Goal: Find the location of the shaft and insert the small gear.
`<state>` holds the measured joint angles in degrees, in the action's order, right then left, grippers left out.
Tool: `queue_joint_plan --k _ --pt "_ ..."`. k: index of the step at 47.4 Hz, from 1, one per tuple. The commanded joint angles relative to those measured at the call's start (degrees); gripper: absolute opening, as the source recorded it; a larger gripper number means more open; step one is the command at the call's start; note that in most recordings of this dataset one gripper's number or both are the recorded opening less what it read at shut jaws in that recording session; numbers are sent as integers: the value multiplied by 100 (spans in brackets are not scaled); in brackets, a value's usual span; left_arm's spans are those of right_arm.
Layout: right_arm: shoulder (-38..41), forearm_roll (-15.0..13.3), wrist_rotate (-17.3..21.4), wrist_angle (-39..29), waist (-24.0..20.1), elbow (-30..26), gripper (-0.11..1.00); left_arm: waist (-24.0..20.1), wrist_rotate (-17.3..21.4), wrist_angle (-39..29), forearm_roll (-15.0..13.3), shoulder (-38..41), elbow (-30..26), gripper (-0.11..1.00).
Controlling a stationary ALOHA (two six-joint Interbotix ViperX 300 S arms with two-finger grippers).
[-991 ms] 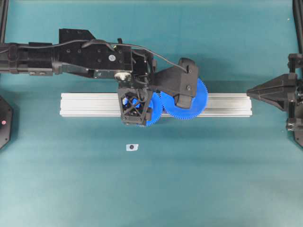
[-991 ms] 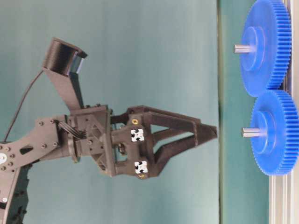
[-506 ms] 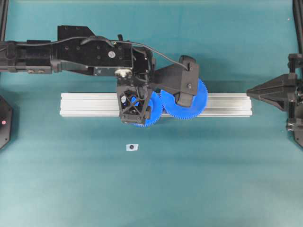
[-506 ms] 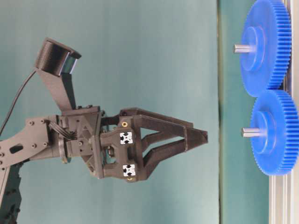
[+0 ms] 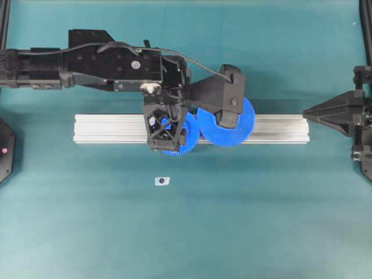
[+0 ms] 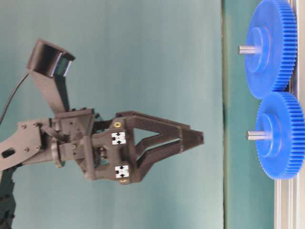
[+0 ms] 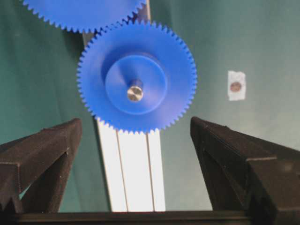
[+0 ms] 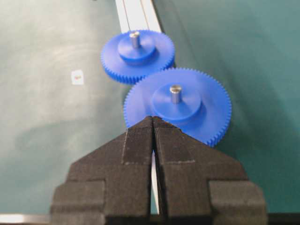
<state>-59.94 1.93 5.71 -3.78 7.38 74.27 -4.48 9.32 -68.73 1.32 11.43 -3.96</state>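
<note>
Two blue gears, one smaller (image 7: 136, 77) and one wider (image 8: 178, 105), each on a metal pin, one aluminium rail (image 5: 273, 129), one small white tag (image 5: 162, 181), two tools.

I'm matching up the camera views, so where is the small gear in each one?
Overhead: small gear at centre, on the rail, partly under the left gripper.
Table-level: lower right, the lower of two.
Left wrist: centre.
Right wrist: upper centre, the farther of two.
Shared landmark: the rail.

2 meshed gears (image 5: 224, 125) on rail (image 5: 104, 129) — shaft (image 5: 161, 181) in front
</note>
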Motion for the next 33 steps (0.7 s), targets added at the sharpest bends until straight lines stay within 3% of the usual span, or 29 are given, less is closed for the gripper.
queue_joint_plan --k 1,33 --pt "26 -9 53 26 18 -53 -1 18 -18 -9 26 -272 -141 92" --pt "-35 -9 53 26 18 -44 -1 18 -26 -9 26 -281 -141 92"
